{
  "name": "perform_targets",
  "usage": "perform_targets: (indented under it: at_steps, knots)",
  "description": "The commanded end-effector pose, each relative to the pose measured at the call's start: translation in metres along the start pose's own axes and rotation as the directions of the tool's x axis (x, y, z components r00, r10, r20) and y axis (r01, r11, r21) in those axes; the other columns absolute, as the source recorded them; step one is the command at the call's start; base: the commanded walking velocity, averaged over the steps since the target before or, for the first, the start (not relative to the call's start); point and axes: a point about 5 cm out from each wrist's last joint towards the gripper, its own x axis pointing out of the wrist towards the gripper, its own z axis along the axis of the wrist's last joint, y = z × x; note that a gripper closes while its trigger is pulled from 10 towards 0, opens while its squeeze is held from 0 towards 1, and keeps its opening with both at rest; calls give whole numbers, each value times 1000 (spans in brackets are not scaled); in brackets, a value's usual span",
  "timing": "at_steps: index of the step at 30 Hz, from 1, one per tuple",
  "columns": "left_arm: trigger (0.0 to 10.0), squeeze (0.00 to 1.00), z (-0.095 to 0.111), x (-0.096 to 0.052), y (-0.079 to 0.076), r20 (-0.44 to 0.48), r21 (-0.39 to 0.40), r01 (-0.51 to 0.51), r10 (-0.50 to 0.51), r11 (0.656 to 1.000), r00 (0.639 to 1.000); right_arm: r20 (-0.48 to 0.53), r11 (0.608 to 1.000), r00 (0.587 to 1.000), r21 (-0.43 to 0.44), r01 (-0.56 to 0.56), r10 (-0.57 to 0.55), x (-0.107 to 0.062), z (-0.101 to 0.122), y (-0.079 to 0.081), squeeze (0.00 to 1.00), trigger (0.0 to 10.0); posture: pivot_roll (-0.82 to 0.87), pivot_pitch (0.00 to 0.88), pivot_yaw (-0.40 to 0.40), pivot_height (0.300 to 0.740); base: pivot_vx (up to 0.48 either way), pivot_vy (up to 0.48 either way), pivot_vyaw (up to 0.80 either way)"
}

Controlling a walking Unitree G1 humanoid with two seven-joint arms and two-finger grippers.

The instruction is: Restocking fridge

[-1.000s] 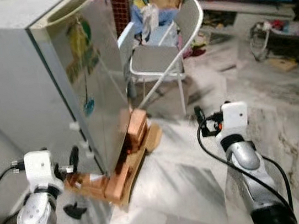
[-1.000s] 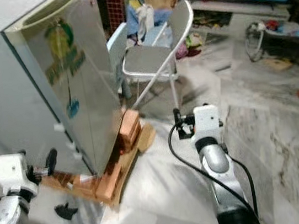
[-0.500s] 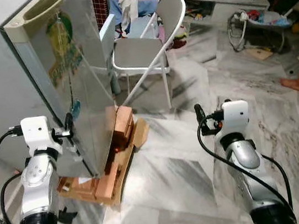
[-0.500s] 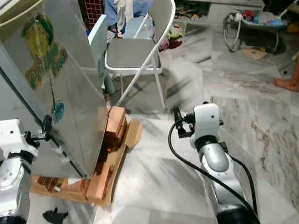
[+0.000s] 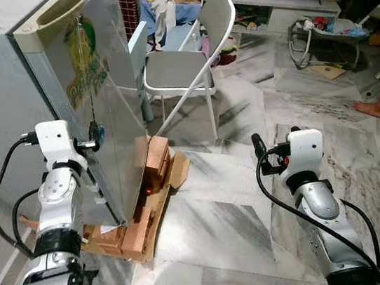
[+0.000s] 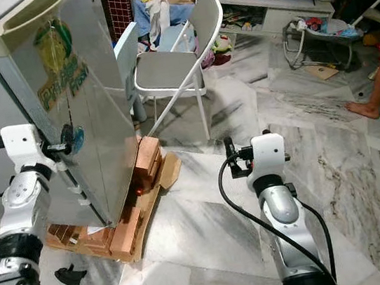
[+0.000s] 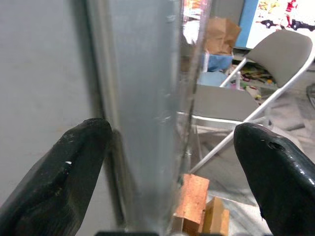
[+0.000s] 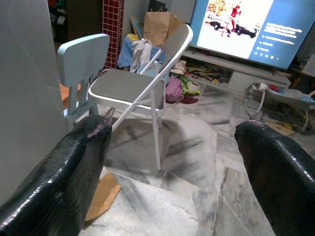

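While the fridge door is shut, the scene reads as follows.

Step in hand: opening the fridge [image 5: 38, 71], the first part of restocking; nothing to stock is held by either tool.

Fridge: a grey unit on the robot's left, raised on a wooden pallet [image 5: 140, 227] with bricks [image 5: 155, 158] tucked against its base; a green sticker [image 6: 59, 69] marks the shiny door.

Left tool [image 7: 172, 162]: raised to the vertical edge of the door [image 7: 147, 98], fingers spread wide; in the wrist view one finger [image 7: 64, 172] lies toward the grey side wall and the other [image 7: 275, 177] toward the door front, so the edge sits between them, not yet pinched.

Right tool [image 8: 172, 162]: held out over the marble floor [image 5: 221, 216], well apart from the fridge, fingers spread, holding nothing; a folding chair [image 8: 138, 88] lies ahead of it.

Next move, as I judge: close the left fingers on the door edge, or hook behind it, then pull outward; the glossy edge may slip.

Against a second ago: the left tool was slightly lower; it has moved mostly forward to the door edge; the right arm has hardly shifted; the camera itself has moved, so the room sits differently in view.
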Motion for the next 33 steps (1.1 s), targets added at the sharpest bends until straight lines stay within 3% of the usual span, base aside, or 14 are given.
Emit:
perform_targets:
  at_steps: [1, 8, 10, 12, 13, 14, 16, 17, 18, 19, 20, 24, 29, 33]
  knots:
    - [10000, 0, 5, 6, -11, 8, 30, 62, -62, 998, 998, 6, 1000, 1000, -14, 18, -18, -2, 4, -5, 0, 10000, 24, 57, -67, 740, 0, 0, 0]
    - [10000, 0, 11, 14, -23, 5, 51, 130, -131, 990, 991, -45, 994, 995, -71, 85, -89, -14, -3, -16, 0, 10000, 24, 56, -63, 740, 0, 0, 0]
    - [10000, 0, 13, 17, -29, 1, 74, 168, -168, 983, 986, -150, 980, 970, -82, 181, -192, -31, -16, -33, 0, 10000, 21, 57, -62, 740, 0, 0, -238]
    - [10000, 0, 14, 18, -31, 1, 75, 178, -178, 981, 984, -182, 978, 961, -66, 200, -208, -36, -19, -35, 0, 10000, 18, 57, -61, 740, 0, 0, -481]
    - [10000, 0, 18, 20, -42, 8, 72, 223, -225, 972, 974, -294, 976, 930, -71, 208, -219, -58, -32, -41, 0, 10000, 11, 57, -59, 740, 0, 0, 0]
    - [10000, 0, 18, 20, -42, 8, 72, 223, -225, 972, 974, -294, 976, 930, -71, 208, -219, -58, -32, -41, 0, 10000, 11, 57, -59, 740, 0, 0, 0]
    - [10000, 0, 24, 22, -59, 35, 74, 282, -285, 957, 958, -365, 974, 904, -52, 218, -222, -78, -41, -46, 0, 10000, 4, 58, -55, 740, 0, 0, 0]
    - [10000, 0, 27, 21, -81, 63, 56, 367, -370, 929, 927, -357, 975, 908, -57, 213, -219, -85, -40, -47, 0, 10000, 0, 58, -53, 740, 0, 0, 0]
    - [10000, 0, 27, 21, -81, 63, 56, 367, -370, 929, 927, -357, 975, 908, -57, 213, -219, -85, -40, -47, 0, 10000, 0, 58, -53, 740, 0, 0, 0]
    - [10000, 0, 31, 14, -114, 110, 53, 481, -483, 875, 868, -333, 978, 919, -51, 204, -209, -88, -38, -46, 0, 10000, -3, 56, -50, 740, 0, 0, 0]
    - [10000, 0, 31, 14, -114, 110, 53, 481, -483, 875, 868, -333, 978, 919, -51, 204, -209, -88, -38, -46, 0, 10000, -3, 56, -50, 740, 0, 0, 0]
    - [10000, 0, 35, -2, -165, 167, 60, 618, -619, 784, 768, -262, 991, 955, -20, 136, -136, -84, -27, -38, 0, 10000, -6, 52, -46, 740, 0, 0, 0]
    - [10000, 0, 40, 4, -156, 172, 57, 593, -593, 803, 786, -316, 995, 945, 27, 91, -78, -86, -34, -28, 0, 10000, 0, 48, -42, 740, 0, 0, 0]
    - [10000, 0, 39, 14, -118, 164, 78, 472, -478, 878, 863, -303, 995, 951, 55, 82, -62, -84, -42, -29, 0, 10000, 8, 44, -38, 740, 0, 0, 0]
